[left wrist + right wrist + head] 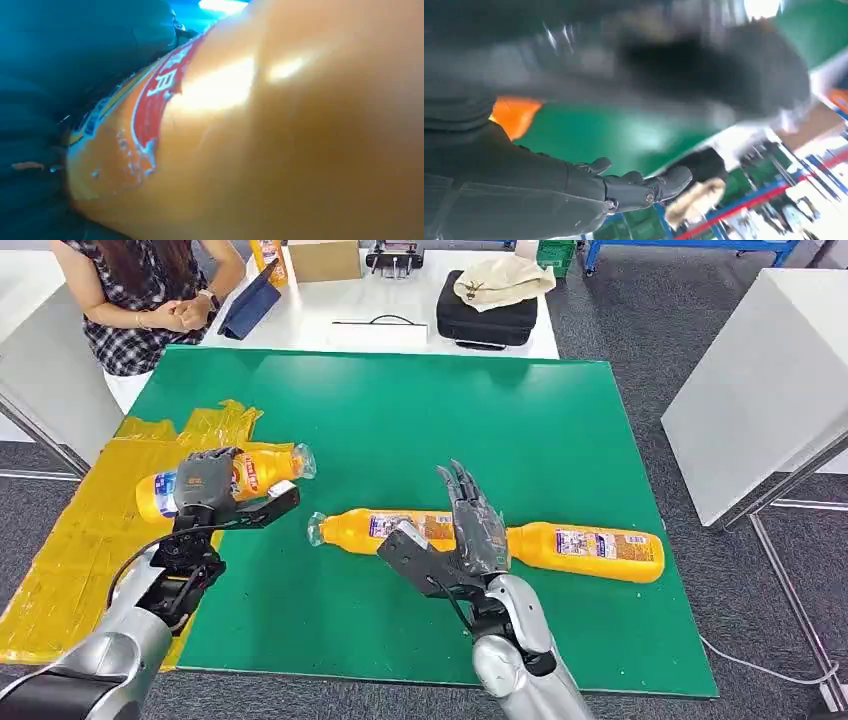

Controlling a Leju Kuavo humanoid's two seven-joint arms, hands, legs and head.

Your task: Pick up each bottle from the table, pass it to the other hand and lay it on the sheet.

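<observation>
While the left hand (207, 483) wraps its fingers around an orange bottle (262, 469) and holds it lying sideways above the edge where the yellow sheet (92, 540) meets the green surface (560, 430), the right hand (462, 533) hangs over the mat with fingers spread wide and nothing in them. Two more orange bottles lie end to end on the green, one (365, 528) just beside and partly behind that open hand, the other (590, 549) further right, and a person (150, 300) sits at the far side.

glossy plastic bottle (230, 478), crinkly yellow sheet (90, 530)
</observation>
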